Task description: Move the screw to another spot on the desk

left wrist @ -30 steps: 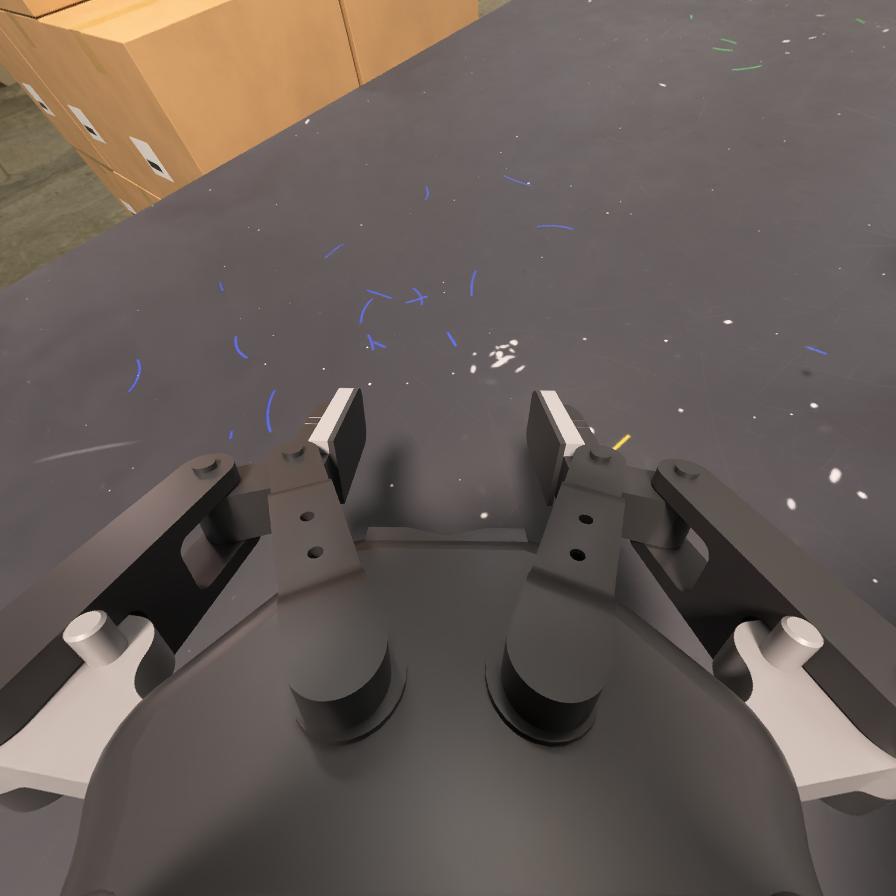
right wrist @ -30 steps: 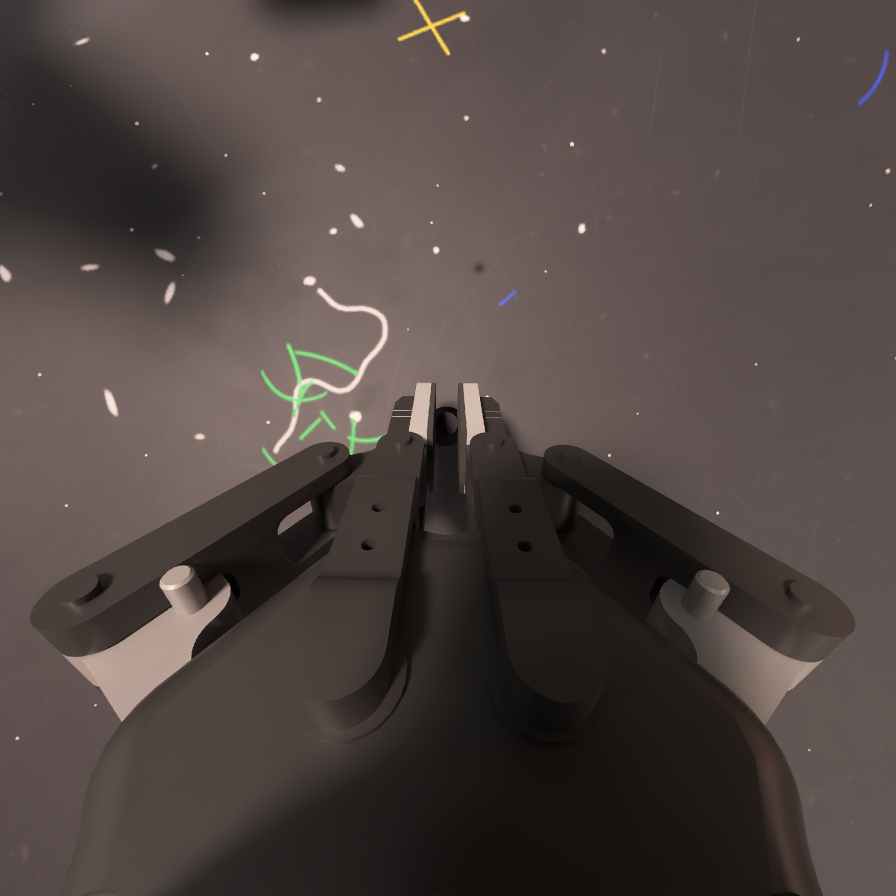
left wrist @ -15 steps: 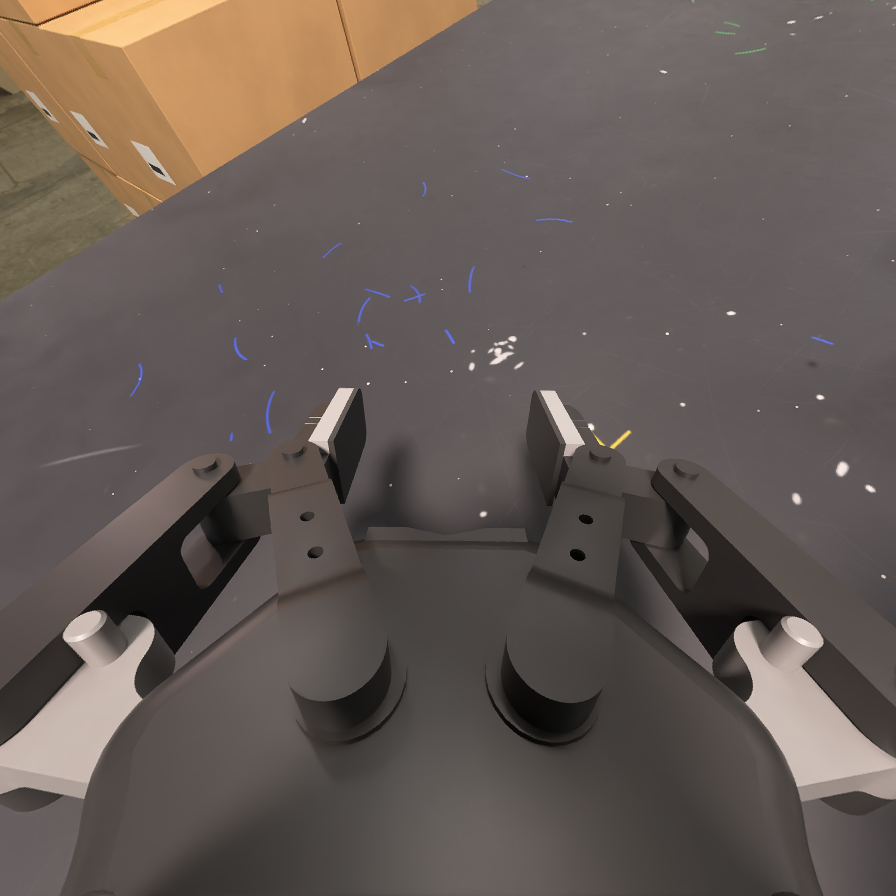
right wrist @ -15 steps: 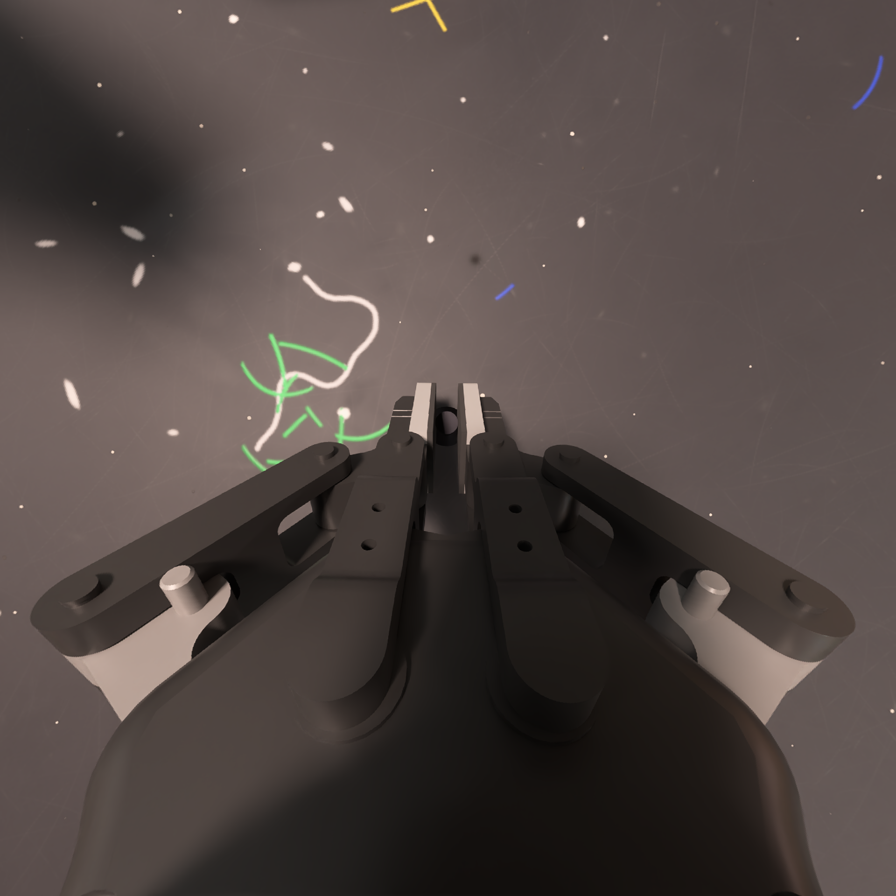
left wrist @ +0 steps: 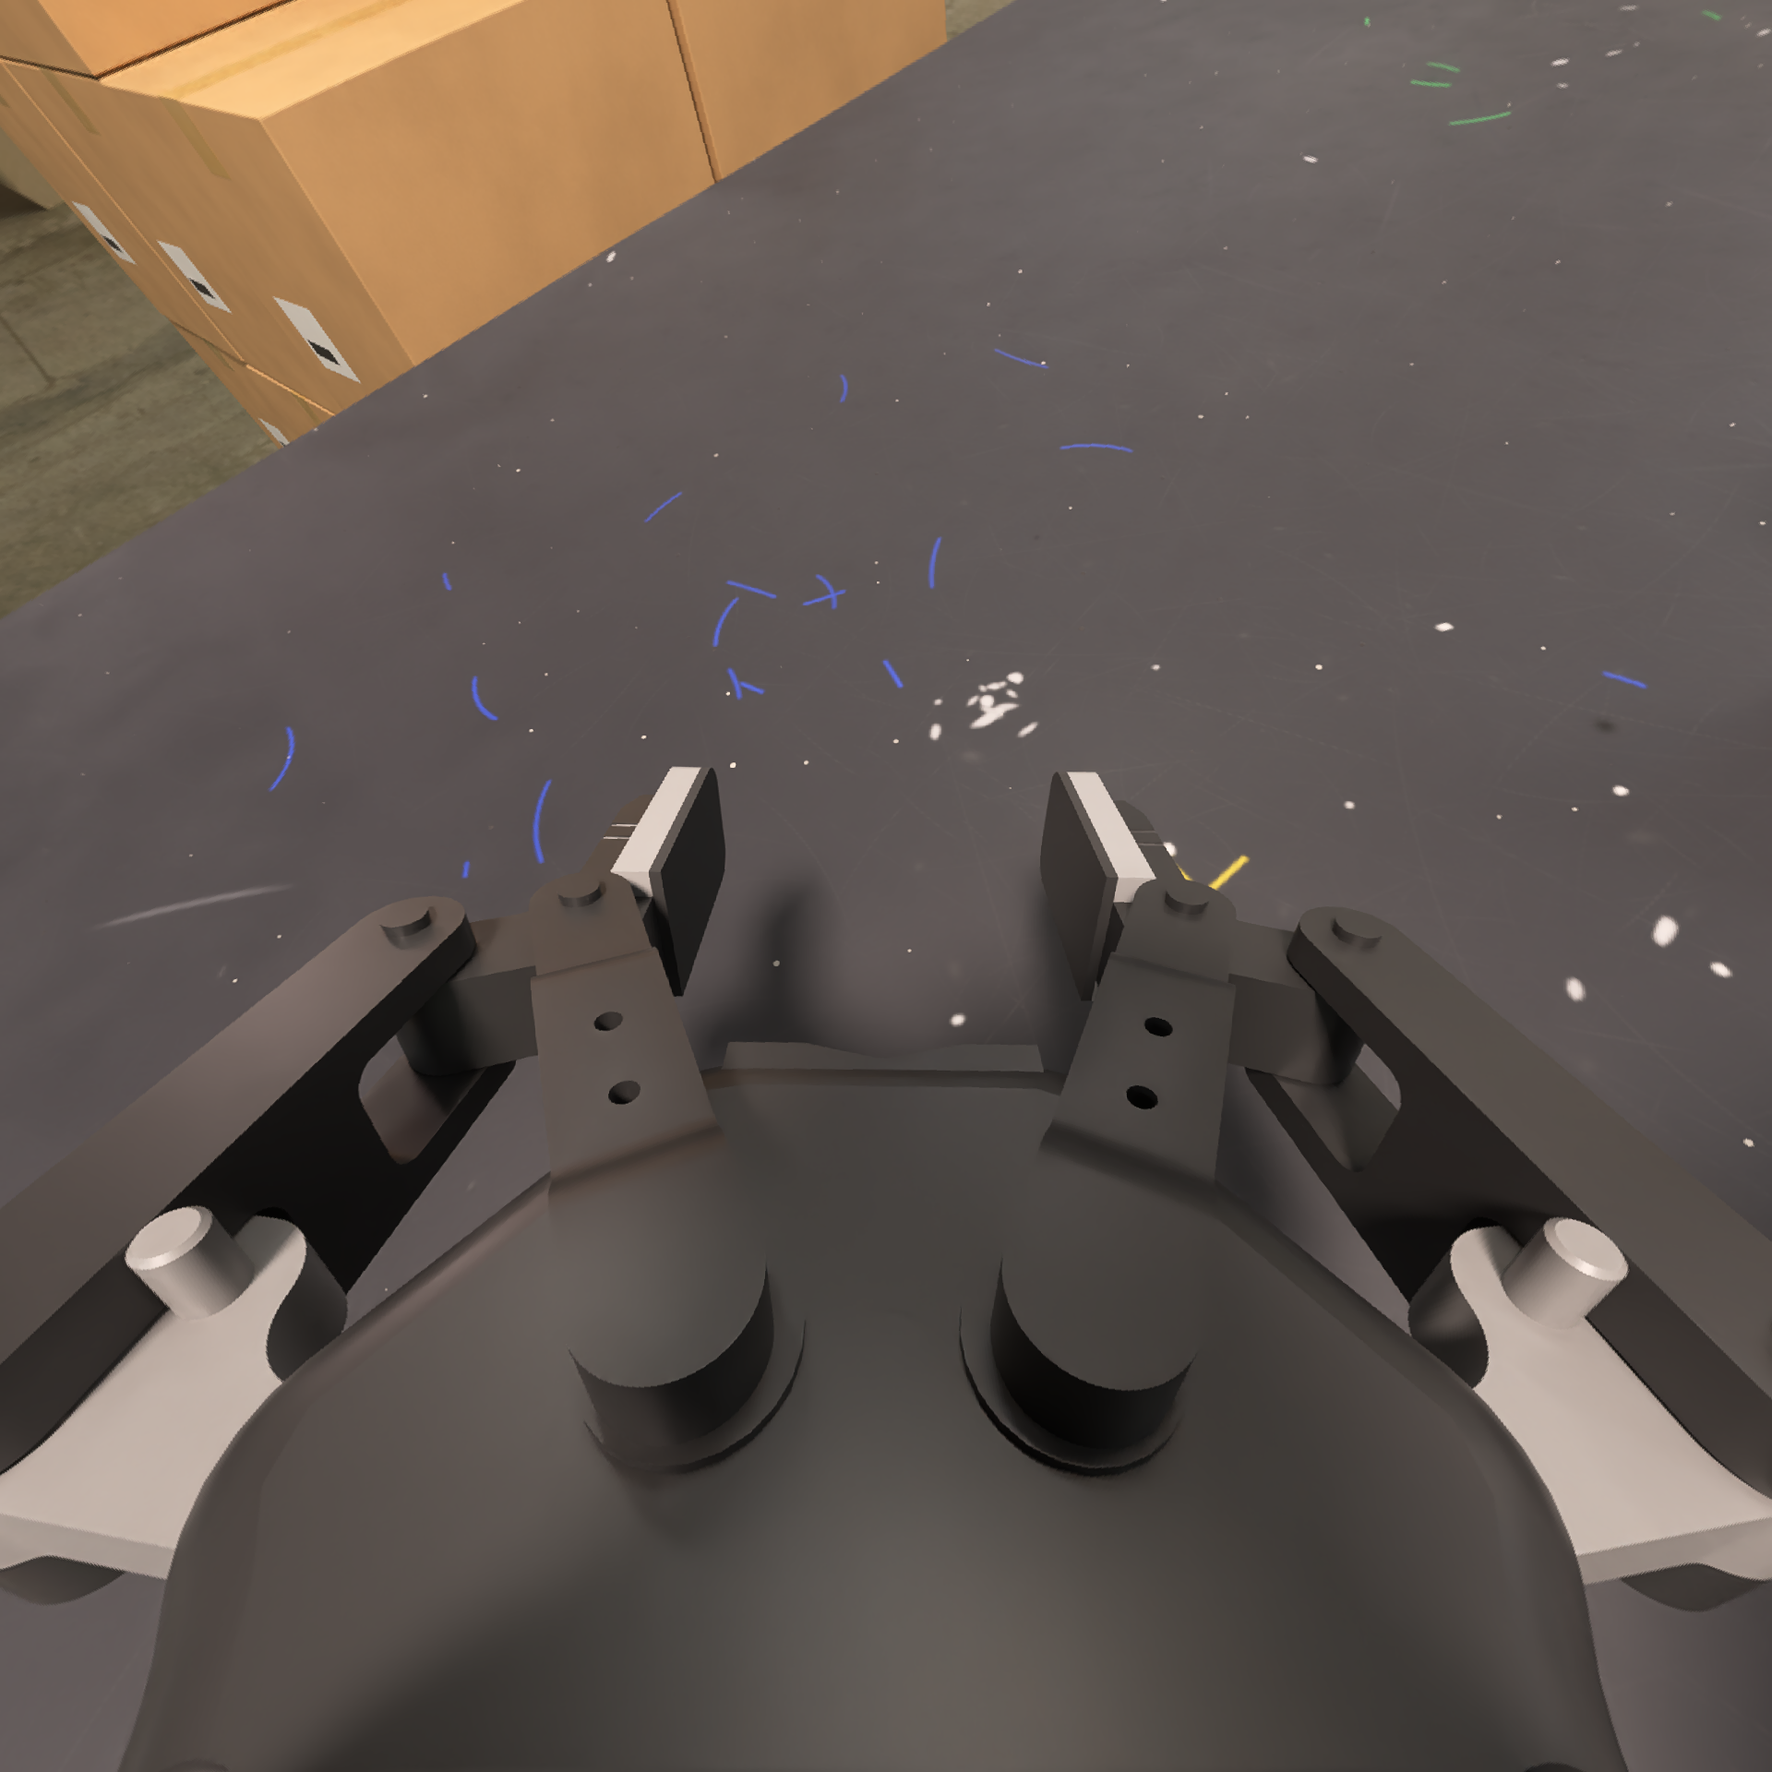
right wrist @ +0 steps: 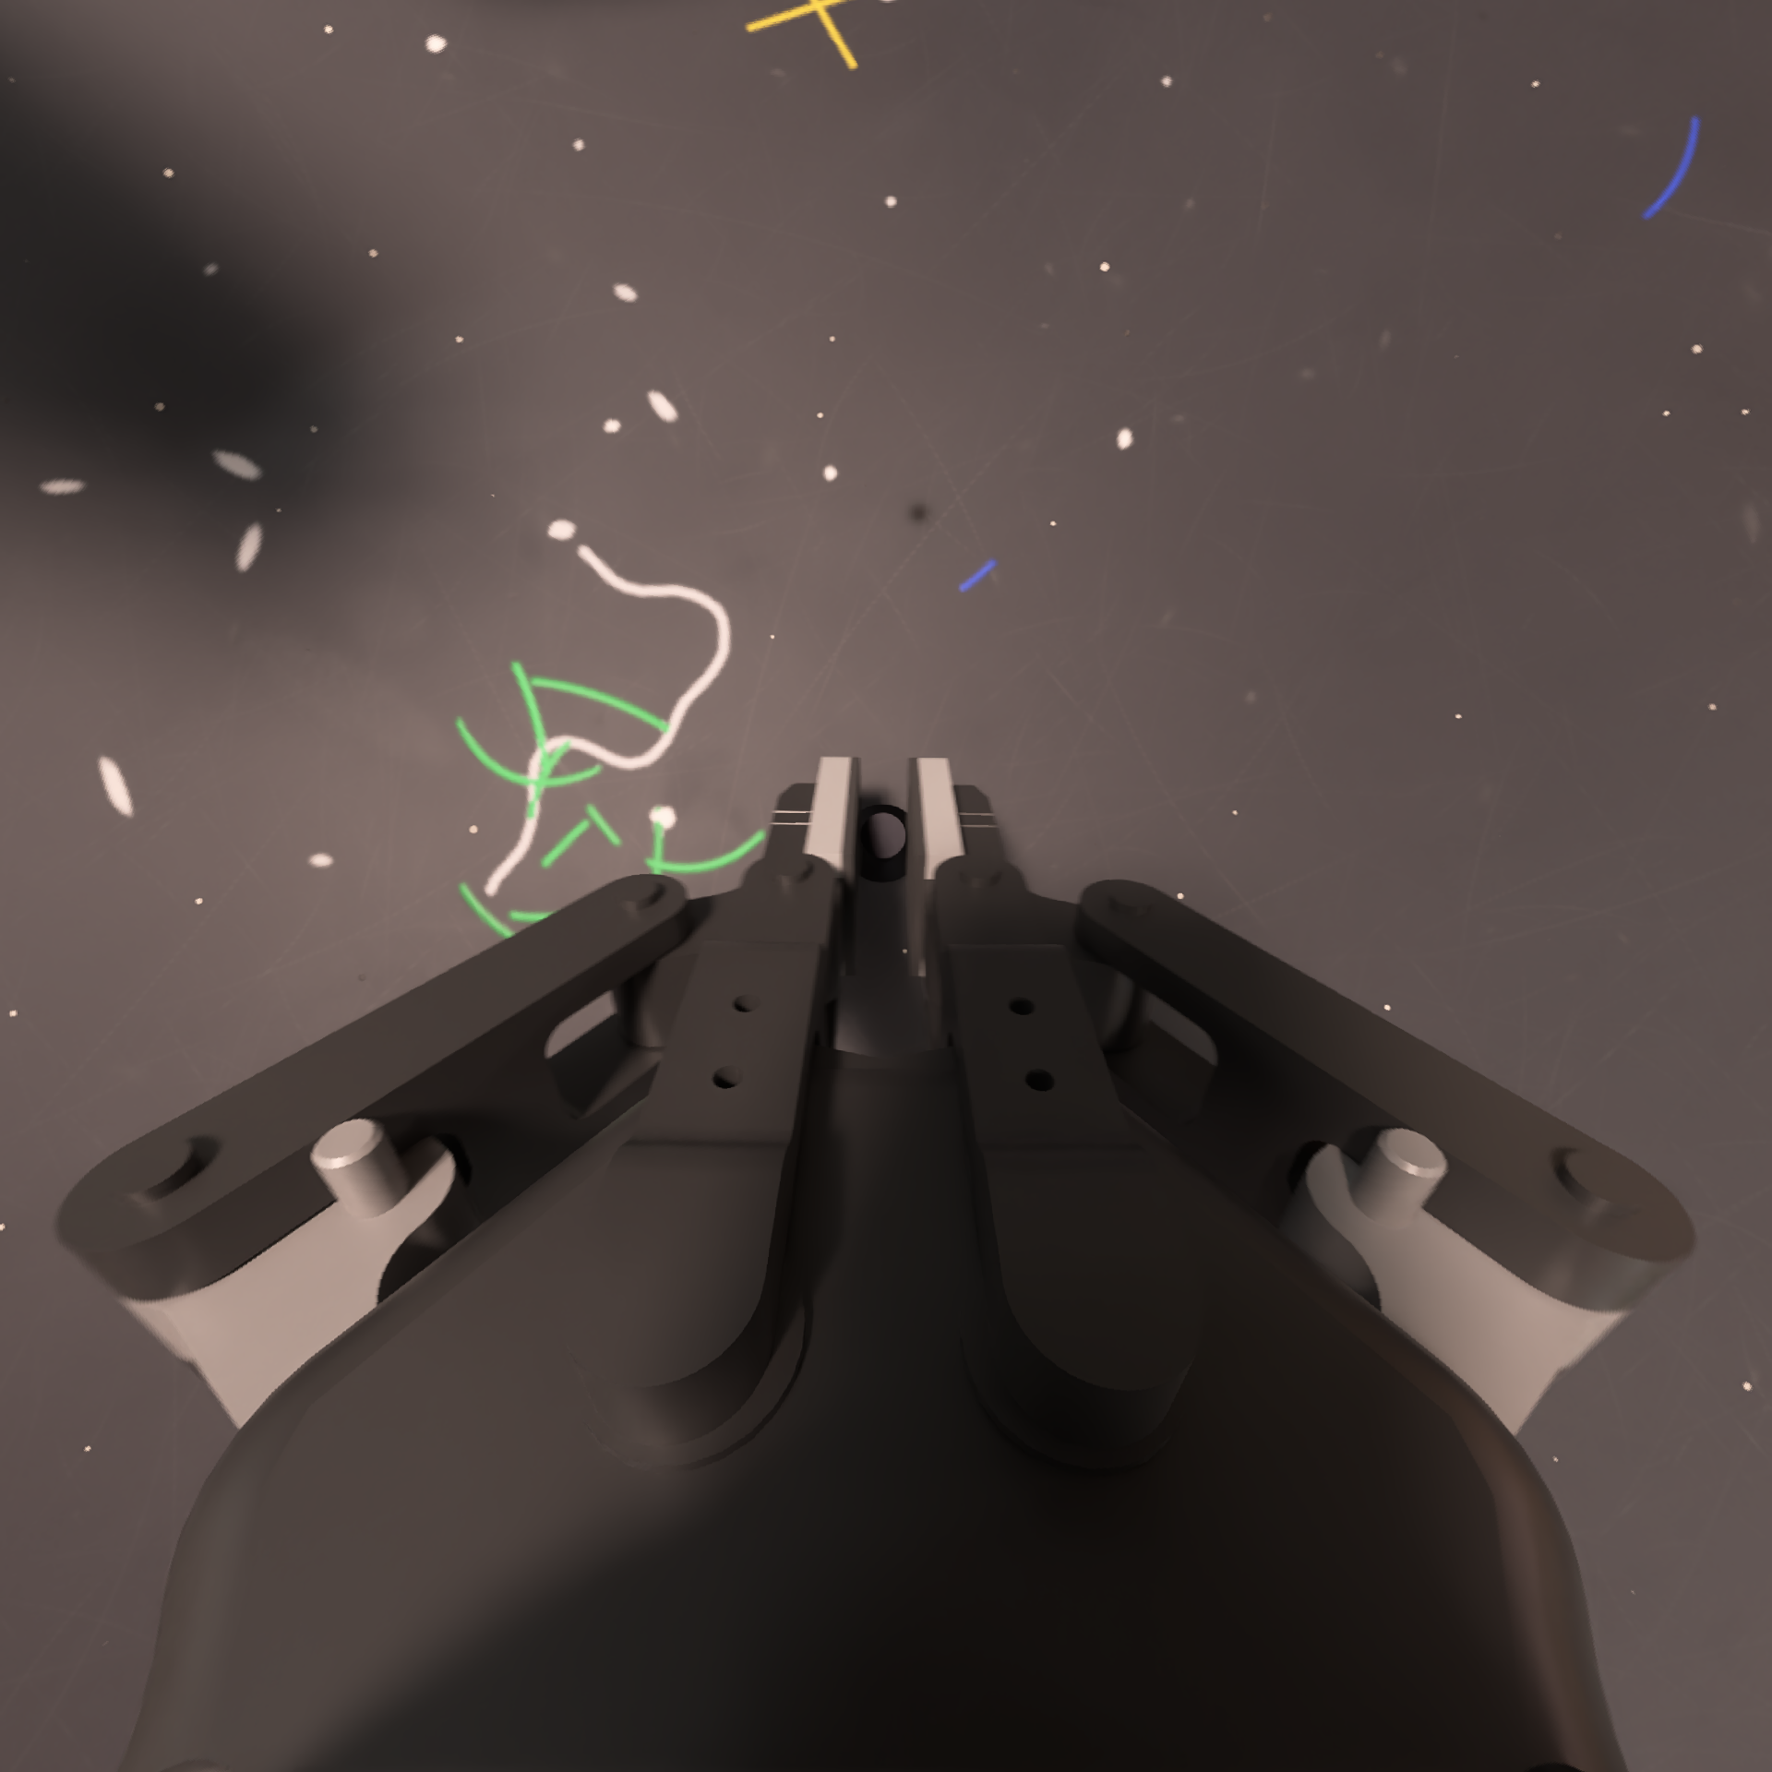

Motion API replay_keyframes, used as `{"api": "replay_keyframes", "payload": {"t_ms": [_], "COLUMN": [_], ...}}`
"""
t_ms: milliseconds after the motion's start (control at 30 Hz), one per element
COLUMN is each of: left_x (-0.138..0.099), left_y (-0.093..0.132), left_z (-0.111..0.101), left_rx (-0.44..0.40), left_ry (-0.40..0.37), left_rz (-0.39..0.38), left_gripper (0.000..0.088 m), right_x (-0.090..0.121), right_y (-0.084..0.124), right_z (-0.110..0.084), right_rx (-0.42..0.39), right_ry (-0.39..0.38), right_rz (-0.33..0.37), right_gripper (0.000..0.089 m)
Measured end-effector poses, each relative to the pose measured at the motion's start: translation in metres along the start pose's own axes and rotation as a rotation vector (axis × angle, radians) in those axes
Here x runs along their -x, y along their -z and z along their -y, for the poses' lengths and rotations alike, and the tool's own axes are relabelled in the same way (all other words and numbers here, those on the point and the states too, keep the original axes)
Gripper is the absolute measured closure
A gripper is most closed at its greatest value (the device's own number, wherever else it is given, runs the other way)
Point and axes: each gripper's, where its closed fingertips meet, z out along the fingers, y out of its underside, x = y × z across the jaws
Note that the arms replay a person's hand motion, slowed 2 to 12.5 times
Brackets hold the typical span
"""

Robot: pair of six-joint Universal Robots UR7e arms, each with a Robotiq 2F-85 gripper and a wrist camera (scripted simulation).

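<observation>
In the right wrist view my right gripper (right wrist: 884, 815) is shut on a small dark screw (right wrist: 883, 836), whose round head shows between the fingertips, above the dark grey desk (right wrist: 1247, 575). Most of the screw is hidden by the fingers. In the left wrist view my left gripper (left wrist: 882, 844) is open and empty, low over the desk (left wrist: 1247, 384). The screw does not show in that view.
Brown cardboard boxes (left wrist: 403, 163) stand beyond the desk's far left edge, with floor (left wrist: 86, 412) beside them. The desk carries blue (left wrist: 738, 614), green (right wrist: 575, 729), white and yellow (right wrist: 815, 24) paint marks. A dark shadow (right wrist: 173, 316) lies at upper left in the right wrist view.
The right gripper keeps the screw and drifts over the desk; the marks shift left. The left wrist view shifts slightly; its jaws stay open.
</observation>
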Motion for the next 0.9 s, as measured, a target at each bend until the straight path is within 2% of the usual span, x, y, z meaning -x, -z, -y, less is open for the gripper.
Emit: {"api": "replay_keyframes", "payload": {"t_ms": [100,200,333,533,733,900], "left_x": [0.001,0.003,0.004,0.005,0.003,-0.001], "left_y": [0.001,0.003,0.006,0.011,0.018,0.022], "left_z": [0.001,0.003,0.004,0.001,0.003,0.004], "left_rx": [-0.012,-0.023,-0.036,-0.04,-0.073,-0.091], "left_ry": [0.005,0.011,0.022,0.046,0.067,0.067], "left_rz": [0.005,0.009,0.009,0.001,-0.025,-0.043], "left_gripper": [0.0287,0.0287,0.0287,0.0285,0.0286,0.0287], "right_x": [-0.002,-0.003,-0.008,-0.018,-0.03,-0.041], "right_y": [0.001,0.004,0.012,0.029,0.043,0.054], "right_z": [0.0,0.004,0.01,0.02,0.017,0.018], "right_rx": [-0.009,-0.033,-0.079,-0.188,-0.285,-0.358], "right_ry": [0.001,0.001,-0.029,-0.116,-0.216,-0.268], "right_rz": [-0.011,-0.005,-0.003,0.035,0.06,0.054], "right_gripper": [0.0584,0.0477,0.0469,0.0467,0.0444,0.0414]}}
